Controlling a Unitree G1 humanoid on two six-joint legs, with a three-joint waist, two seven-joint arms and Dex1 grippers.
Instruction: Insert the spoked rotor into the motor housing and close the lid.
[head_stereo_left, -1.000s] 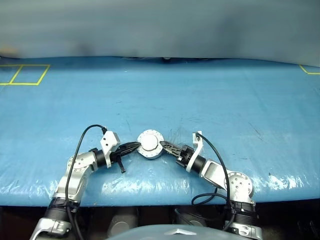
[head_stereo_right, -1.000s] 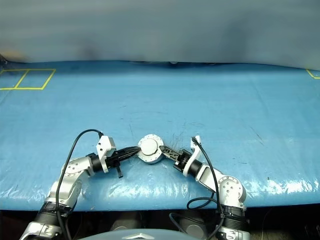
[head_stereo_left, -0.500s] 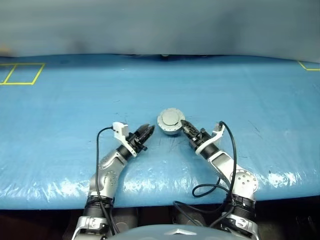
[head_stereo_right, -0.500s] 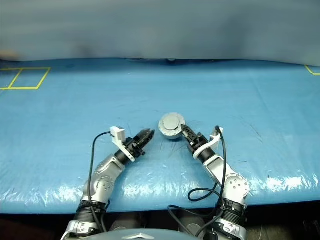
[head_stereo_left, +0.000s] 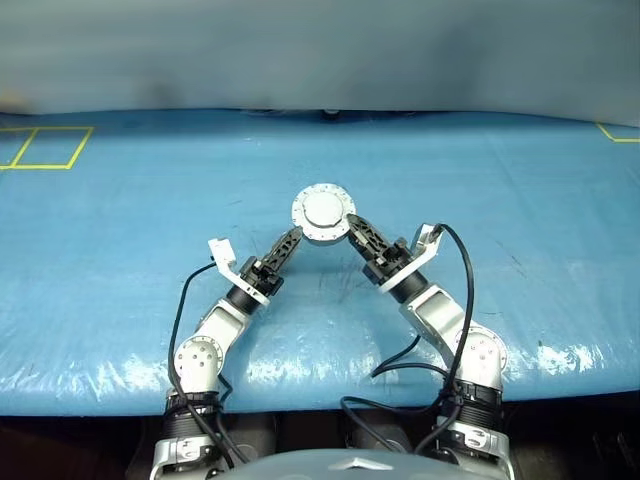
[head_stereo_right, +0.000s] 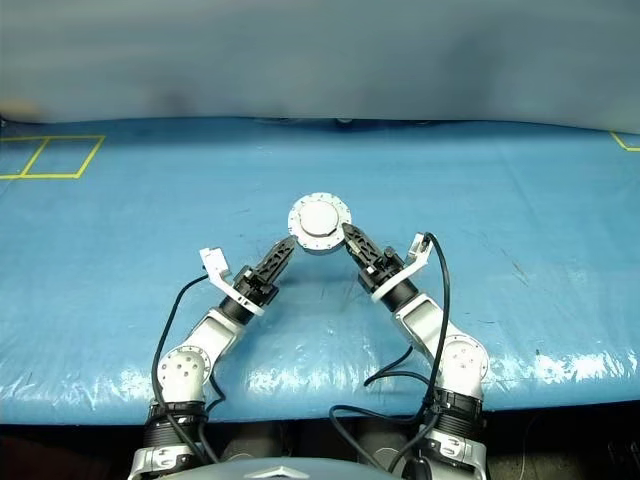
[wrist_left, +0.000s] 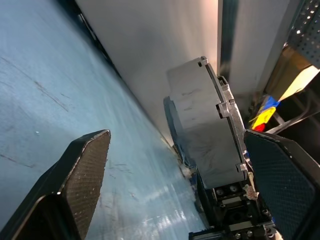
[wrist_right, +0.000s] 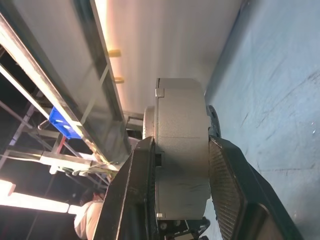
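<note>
Nearest the robot, the two arms are reaching forward over the blue table cover (head_stereo_left: 120, 230) and converging toward each other. The left gripper (head_stereo_left: 287, 243) is spreading its two black fingers wide apart; in the left wrist view one textured finger (wrist_left: 82, 175) is sitting well off to one side of the silver-grey puck and the other finger is standing just beside its flanged face, with nothing clamped between them. The right gripper (head_stereo_left: 358, 228) is clamping its fingers (wrist_right: 227, 185) partway closed across the thickness of the motor housing (head_stereo_left: 323, 212), one pad pressing on each flat face, and is holding it up above the cover. The lid (head_stereo_right: 320, 217) is lying closed flat on the housing, its smooth round face with a ring of small rim bolts turning toward the head camera. Farther back, yellow tape lines (head_stereo_left: 45, 147) are marking squares near the cover's far left edge.
</note>
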